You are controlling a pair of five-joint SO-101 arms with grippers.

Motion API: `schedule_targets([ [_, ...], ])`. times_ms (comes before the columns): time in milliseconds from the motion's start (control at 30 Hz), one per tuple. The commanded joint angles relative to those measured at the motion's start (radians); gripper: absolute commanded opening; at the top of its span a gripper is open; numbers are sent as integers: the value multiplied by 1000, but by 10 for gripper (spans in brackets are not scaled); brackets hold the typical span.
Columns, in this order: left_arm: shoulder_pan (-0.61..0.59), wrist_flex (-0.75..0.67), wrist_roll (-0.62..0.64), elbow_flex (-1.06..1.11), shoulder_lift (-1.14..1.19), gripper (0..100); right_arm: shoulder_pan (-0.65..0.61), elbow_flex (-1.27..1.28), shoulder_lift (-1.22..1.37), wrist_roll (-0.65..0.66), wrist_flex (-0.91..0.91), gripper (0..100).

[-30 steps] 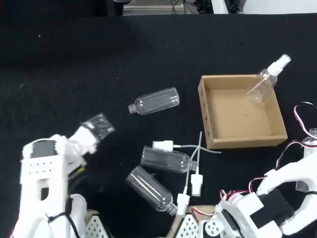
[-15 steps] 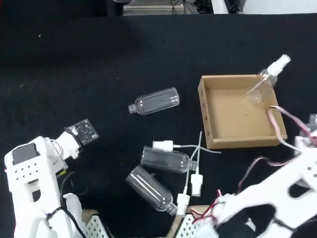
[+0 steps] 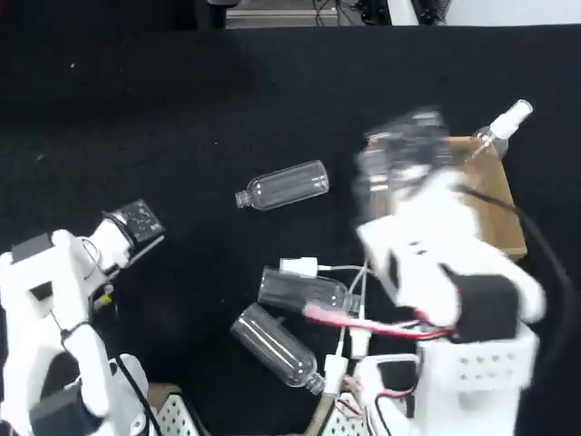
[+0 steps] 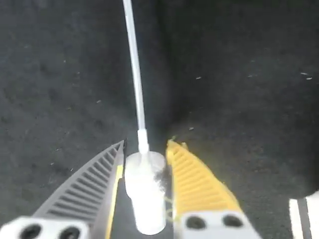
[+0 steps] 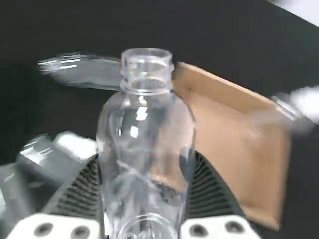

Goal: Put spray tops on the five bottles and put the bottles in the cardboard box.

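At table's left side, L gripper [image 4: 145,149] is clamped on a spray top [image 4: 144,191], dip tube pointing away from the wrist. R gripper [image 5: 147,169] grips an open-neck bottle [image 5: 145,124] by the box [image 3: 508,213]. Capped bottle [image 3: 495,136] leans at box's far corner. Three uncapped bottles [image 3: 281,186] lie on mat [image 3: 182,109], w/ loose tops [image 3: 360,338] beside two of them.
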Motion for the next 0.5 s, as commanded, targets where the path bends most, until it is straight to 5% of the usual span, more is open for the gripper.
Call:
schedule_targets([
  [0,-36,-9,-26,-128,60,235,-273,87,-22,-12,-110,10],
  [167,-99,21,-25,-202,68,288,-445,289,-27,-37,-321,10],
  [467,-168,443,124,-406,9,288,-491,481,-27,-166,-516,10],
])
